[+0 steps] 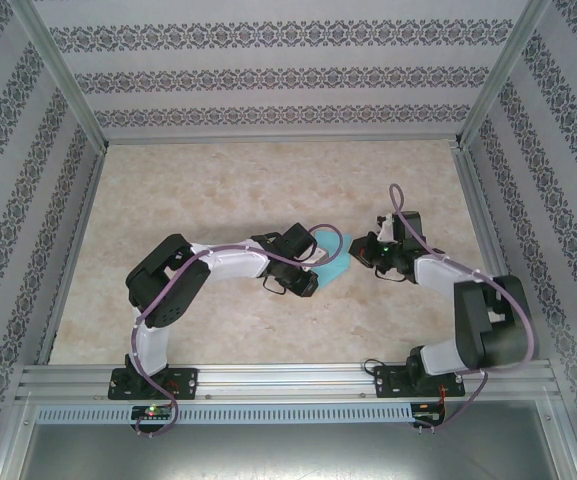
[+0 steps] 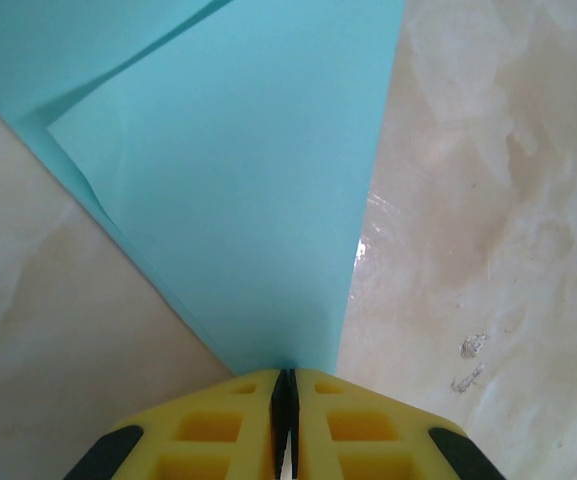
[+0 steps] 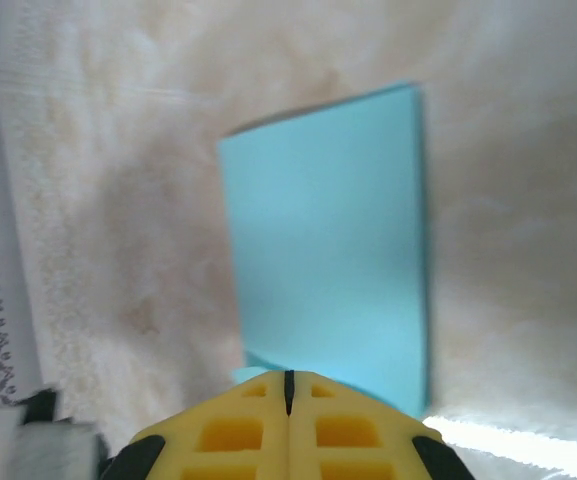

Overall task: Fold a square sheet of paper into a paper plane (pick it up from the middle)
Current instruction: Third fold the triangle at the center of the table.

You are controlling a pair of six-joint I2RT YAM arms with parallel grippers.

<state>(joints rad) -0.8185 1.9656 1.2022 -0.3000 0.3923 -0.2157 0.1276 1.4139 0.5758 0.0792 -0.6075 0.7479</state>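
- Left hand (image 1: 310,283) – yellow fingers (image 2: 218,425) pressed together on the near edge of the square sheet of paper (image 2: 248,200), pinching it; the sheet fans out from the fingertips.
- Square sheet of paper (image 1: 333,262) – light turquoise, lying near the middle of the marbled desk (image 1: 218,190), between the two hands. The left wrist view shows one layer folded over another, with a diagonal edge across the top.
- Right hand (image 1: 362,250) – just beside the sheet's right side. Its fingers (image 3: 358,430) are pressed together; the blurred sheet (image 3: 328,250) meets their tips, and whether they pinch it cannot be told.
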